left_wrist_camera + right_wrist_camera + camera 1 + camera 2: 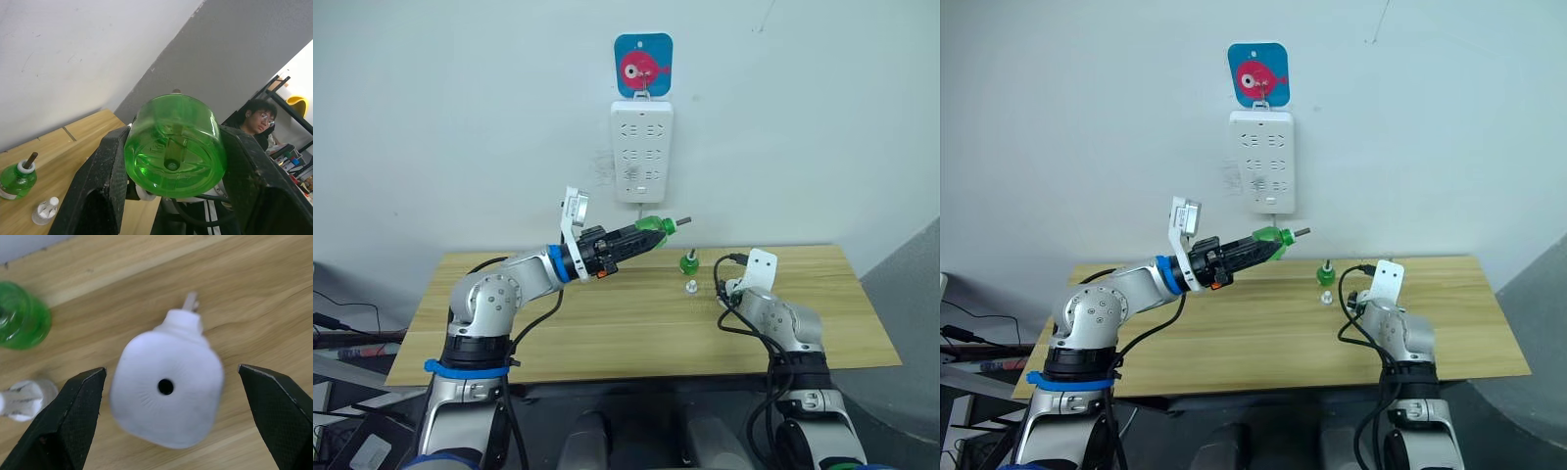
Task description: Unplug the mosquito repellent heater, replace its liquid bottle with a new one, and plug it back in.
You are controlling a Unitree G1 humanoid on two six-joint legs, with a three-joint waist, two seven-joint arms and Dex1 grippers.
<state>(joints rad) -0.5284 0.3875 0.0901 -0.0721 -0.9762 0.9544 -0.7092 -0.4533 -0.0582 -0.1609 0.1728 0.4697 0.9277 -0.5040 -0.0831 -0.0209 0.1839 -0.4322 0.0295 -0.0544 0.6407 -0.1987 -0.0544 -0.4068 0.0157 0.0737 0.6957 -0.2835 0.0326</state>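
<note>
The mosquito repellent heater [166, 387] is sitting on the wooden table [607, 333], a small white rounded unit with a dark hole in its top face. The right gripper [171, 426] is hovering over it with its 2 fingers spread wide on either side, not touching. The left gripper [641, 238] is pinching 1 green liquid bottle [656, 228] in the air, below the power strip [641, 150] on the wall. A 2nd green bottle [689, 261] is standing on the table beside 1 small white cap [689, 286]. The left wrist view is also catching a person [257, 122] sitting in the background.
</note>
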